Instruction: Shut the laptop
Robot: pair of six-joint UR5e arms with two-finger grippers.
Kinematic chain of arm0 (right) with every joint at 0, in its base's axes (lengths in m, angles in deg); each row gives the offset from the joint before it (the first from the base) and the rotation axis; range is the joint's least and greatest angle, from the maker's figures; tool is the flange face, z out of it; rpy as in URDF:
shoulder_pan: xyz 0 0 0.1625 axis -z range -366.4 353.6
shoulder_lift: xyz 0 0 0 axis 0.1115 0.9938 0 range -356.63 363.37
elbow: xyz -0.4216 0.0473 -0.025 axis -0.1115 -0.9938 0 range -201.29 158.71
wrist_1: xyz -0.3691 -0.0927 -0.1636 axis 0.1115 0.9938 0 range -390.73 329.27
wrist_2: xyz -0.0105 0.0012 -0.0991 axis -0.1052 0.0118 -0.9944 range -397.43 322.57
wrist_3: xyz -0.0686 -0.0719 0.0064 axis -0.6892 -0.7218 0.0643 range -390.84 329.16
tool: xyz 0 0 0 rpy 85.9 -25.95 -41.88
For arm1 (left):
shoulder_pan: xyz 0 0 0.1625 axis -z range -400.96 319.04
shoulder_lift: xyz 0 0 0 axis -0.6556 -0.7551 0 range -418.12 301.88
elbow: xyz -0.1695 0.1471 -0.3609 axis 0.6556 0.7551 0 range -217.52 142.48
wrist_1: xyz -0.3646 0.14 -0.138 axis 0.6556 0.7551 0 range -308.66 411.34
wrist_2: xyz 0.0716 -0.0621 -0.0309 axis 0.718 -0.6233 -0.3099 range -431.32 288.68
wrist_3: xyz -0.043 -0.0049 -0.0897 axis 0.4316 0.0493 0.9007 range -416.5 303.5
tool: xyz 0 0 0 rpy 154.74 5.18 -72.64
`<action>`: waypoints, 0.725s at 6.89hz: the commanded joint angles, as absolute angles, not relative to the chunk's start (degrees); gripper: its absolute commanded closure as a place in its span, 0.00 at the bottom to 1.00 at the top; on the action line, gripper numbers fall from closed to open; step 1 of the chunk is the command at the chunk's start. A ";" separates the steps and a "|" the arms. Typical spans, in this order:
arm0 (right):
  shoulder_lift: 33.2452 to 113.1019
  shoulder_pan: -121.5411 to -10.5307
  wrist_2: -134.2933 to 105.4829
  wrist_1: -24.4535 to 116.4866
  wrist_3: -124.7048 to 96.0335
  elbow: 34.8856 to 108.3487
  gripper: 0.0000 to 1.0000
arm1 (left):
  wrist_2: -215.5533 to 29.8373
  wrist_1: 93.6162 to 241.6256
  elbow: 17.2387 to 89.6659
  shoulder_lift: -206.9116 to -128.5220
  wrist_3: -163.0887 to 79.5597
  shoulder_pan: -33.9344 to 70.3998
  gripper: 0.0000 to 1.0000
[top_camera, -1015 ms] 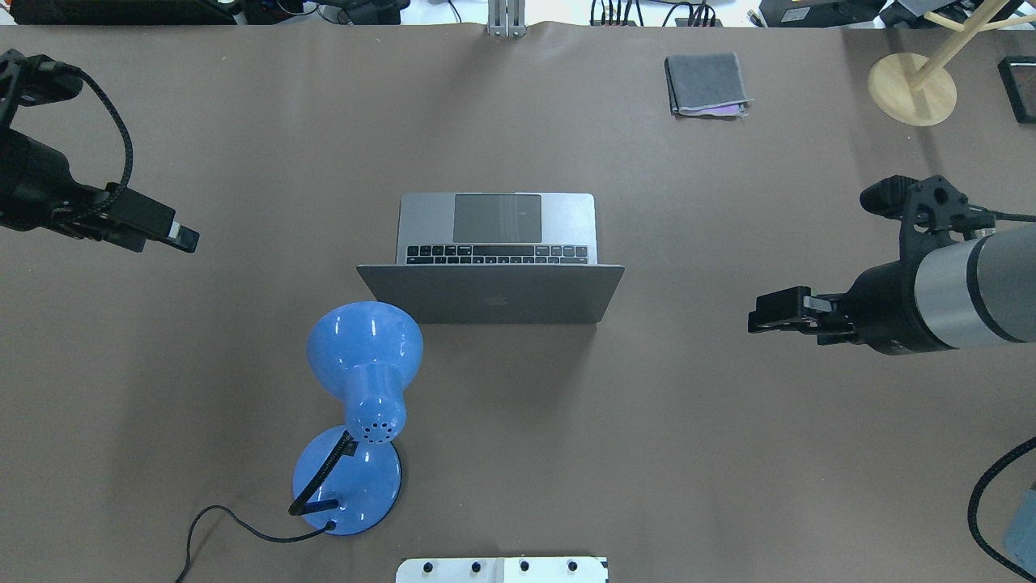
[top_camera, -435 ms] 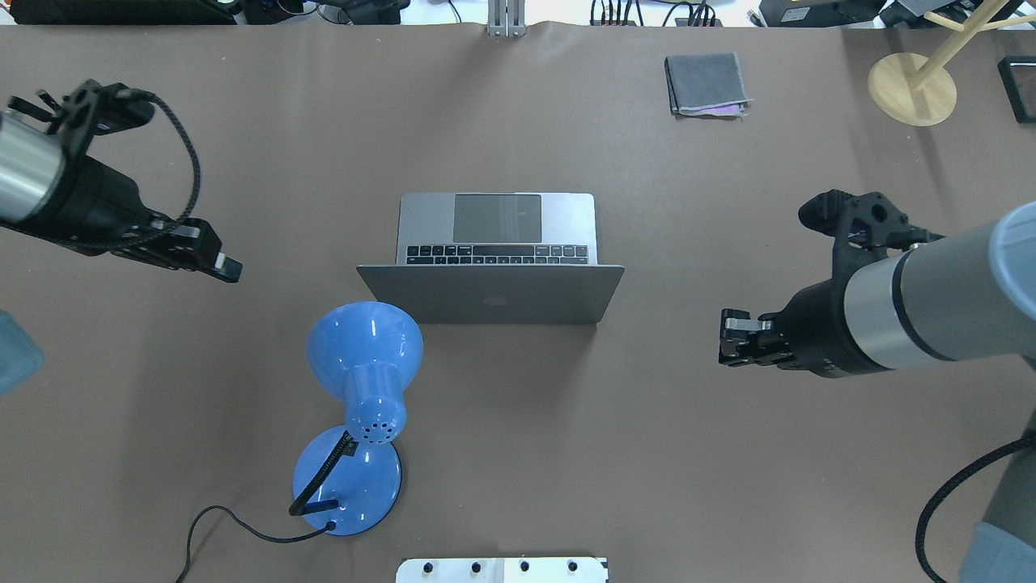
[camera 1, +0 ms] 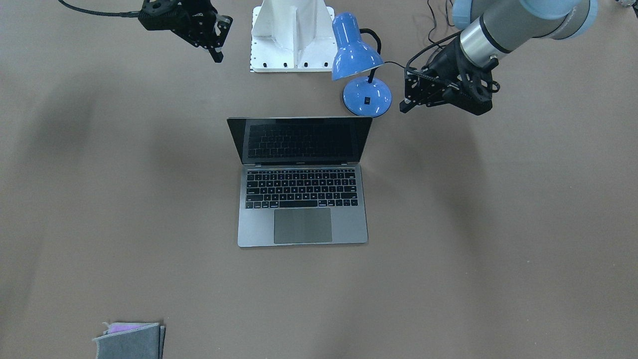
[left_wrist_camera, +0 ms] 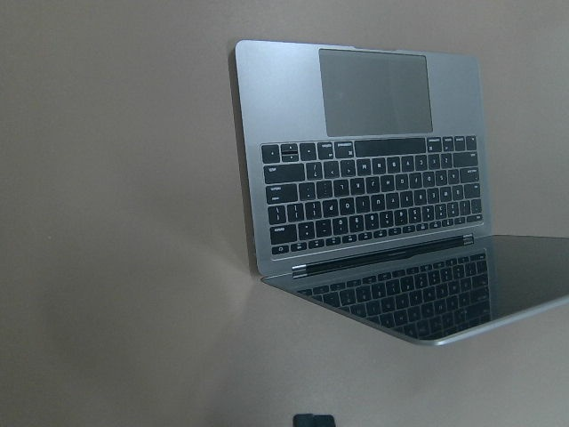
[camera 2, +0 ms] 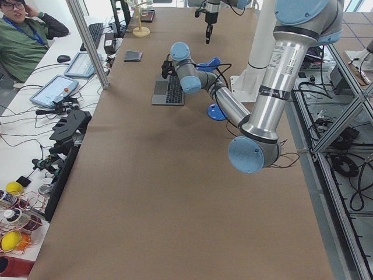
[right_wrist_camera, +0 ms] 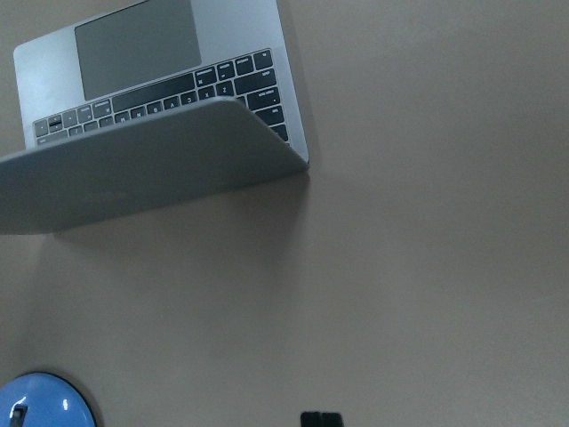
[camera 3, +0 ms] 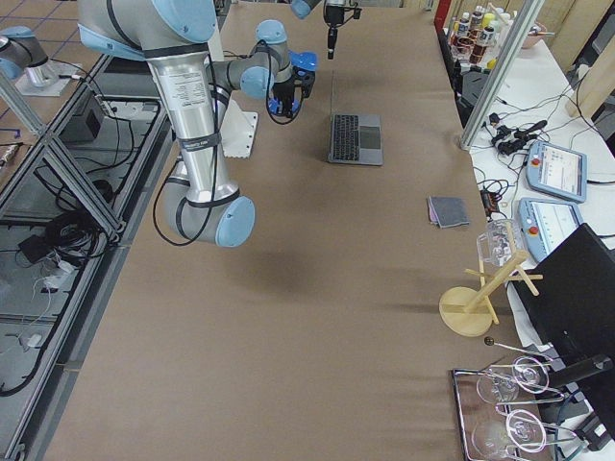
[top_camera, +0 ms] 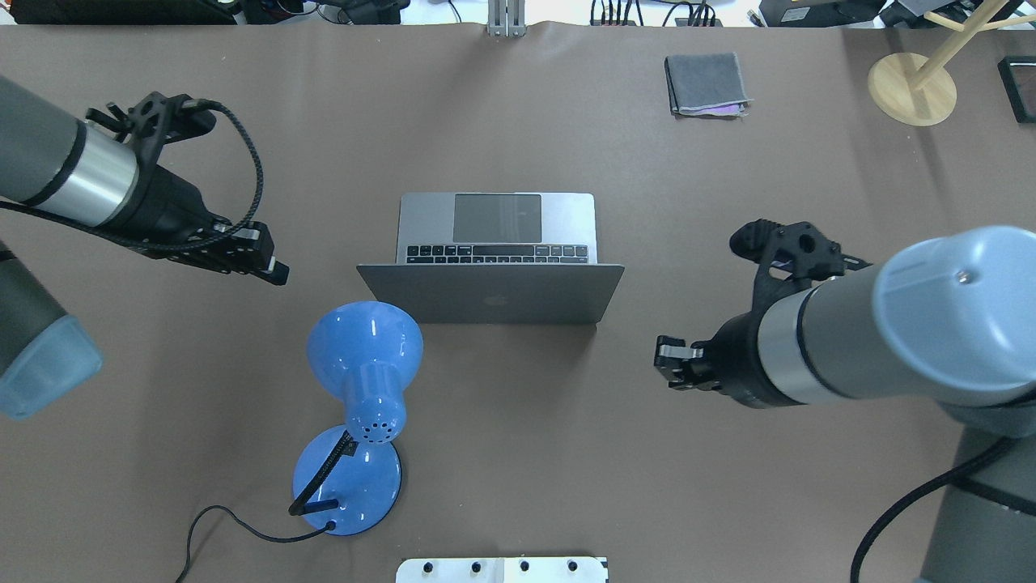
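The space-grey laptop [top_camera: 490,295] stands open at the table's middle, its lid towards the robot and tilted back, apple logo showing. Its black screen and keyboard [camera 1: 301,187] face the front view. My left gripper [top_camera: 275,271] is shut and empty, in the air left of the lid's left edge; it also shows in the front view [camera 1: 406,99]. My right gripper [top_camera: 664,360] is shut and empty, right of the lid and nearer the robot; it also shows in the front view [camera 1: 217,50]. The left wrist view shows the laptop's keyboard [left_wrist_camera: 364,187], the right wrist view its lid's back [right_wrist_camera: 151,178].
A blue desk lamp [top_camera: 364,348] stands close to the lid's left corner, its cable trailing towards the robot. A grey folded cloth [top_camera: 706,83] lies at the far right. A wooden stand [top_camera: 912,89] is at the far right corner. The white robot base plate [camera 1: 291,35] sits behind the laptop.
Both arms have swung in towards the laptop. The left gripper moved right, the right gripper moved left and nearer the robot. The laptop has not moved.
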State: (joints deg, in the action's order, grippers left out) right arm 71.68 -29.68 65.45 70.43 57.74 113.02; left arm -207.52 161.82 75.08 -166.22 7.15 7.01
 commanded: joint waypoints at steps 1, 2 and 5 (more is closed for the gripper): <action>69.37 -28.82 64.26 70.52 58.03 110.99 1.00 | -207.47 161.82 74.63 -166.75 7.66 5.54 1.00; 69.46 -29.16 64.26 70.43 57.59 110.46 1.00 | -207.55 161.73 74.98 -166.76 8.71 5.10 1.00; 68.94 -33.29 64.96 69.91 52.58 108.62 1.00 | -207.38 161.73 74.80 -170.52 16.62 1.06 1.00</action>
State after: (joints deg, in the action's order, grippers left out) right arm 69.27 -31.87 64.77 70.07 54.28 109.47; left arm -207.43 161.76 74.71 -169.29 14.65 2.18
